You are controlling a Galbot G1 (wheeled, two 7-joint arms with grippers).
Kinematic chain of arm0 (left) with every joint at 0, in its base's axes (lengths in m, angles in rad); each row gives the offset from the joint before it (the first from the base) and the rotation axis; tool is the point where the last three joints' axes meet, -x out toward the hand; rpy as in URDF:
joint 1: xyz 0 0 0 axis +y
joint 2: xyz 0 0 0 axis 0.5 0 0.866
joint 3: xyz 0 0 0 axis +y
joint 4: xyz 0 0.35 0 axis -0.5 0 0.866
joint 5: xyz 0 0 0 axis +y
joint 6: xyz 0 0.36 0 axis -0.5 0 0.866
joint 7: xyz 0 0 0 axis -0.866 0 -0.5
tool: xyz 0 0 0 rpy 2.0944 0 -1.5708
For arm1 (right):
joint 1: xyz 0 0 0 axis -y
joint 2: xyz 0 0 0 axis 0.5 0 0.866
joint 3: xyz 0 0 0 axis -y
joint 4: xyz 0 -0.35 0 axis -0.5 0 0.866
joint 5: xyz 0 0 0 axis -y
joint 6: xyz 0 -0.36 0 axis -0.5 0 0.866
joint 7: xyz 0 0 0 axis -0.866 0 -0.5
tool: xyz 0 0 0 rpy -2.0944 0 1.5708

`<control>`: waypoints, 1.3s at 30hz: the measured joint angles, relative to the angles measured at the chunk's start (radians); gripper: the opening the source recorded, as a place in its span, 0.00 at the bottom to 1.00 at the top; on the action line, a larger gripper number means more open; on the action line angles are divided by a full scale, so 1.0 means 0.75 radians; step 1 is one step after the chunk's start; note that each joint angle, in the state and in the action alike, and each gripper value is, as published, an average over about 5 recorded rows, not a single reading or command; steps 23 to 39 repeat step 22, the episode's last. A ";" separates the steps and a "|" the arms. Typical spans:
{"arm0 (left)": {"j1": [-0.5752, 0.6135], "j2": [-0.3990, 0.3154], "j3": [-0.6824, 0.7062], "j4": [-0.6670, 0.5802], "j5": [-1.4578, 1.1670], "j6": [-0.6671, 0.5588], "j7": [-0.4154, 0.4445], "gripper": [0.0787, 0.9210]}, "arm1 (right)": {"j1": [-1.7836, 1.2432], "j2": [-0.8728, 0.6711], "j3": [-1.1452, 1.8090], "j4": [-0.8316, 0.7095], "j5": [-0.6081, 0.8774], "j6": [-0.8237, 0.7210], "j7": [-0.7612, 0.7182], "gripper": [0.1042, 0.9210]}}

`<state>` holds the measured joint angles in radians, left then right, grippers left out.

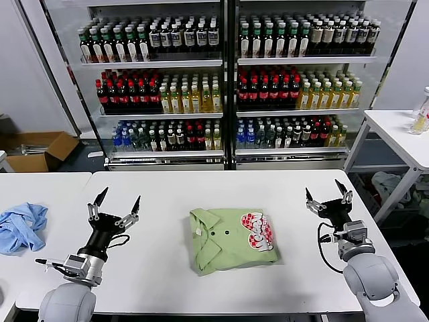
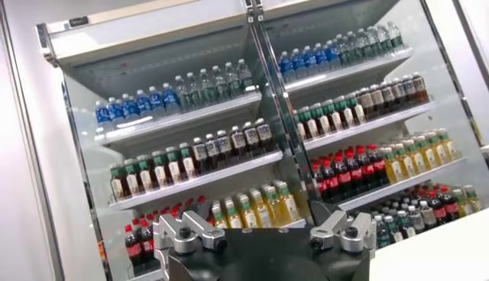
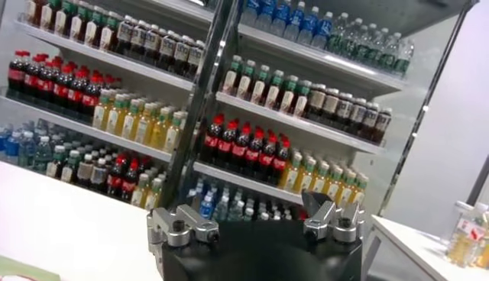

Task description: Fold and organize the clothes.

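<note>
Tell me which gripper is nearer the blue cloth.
Left. The left gripper hovers open just beside the blue cloth; the right gripper is open far across, beyond the green polo shirt.

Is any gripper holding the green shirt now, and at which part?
Nothing is held. The left gripper and right gripper are open above the table, either side of the folded shirt.

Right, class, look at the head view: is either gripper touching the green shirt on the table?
No: the green shirt lies folded mid-table, with the left gripper and right gripper both open and well apart from it.
</note>
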<state>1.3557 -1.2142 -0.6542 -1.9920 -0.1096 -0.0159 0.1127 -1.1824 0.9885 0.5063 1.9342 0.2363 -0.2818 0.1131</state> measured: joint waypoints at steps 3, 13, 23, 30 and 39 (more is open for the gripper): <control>0.005 0.002 0.000 0.003 0.000 -0.007 -0.006 0.88 | -0.003 0.005 0.003 0.005 -0.014 0.003 0.006 0.88; 0.025 -0.012 -0.003 0.003 -0.005 -0.011 -0.028 0.88 | 0.001 0.015 0.001 0.013 -0.070 0.020 0.009 0.88; 0.030 0.023 0.023 -0.009 -0.029 -0.024 -0.034 0.88 | -0.022 0.063 0.024 0.048 -0.152 0.015 -0.038 0.88; 0.030 0.023 0.023 -0.009 -0.029 -0.024 -0.034 0.88 | -0.022 0.063 0.024 0.048 -0.152 0.015 -0.038 0.88; 0.030 0.023 0.023 -0.009 -0.029 -0.024 -0.034 0.88 | -0.022 0.063 0.024 0.048 -0.152 0.015 -0.038 0.88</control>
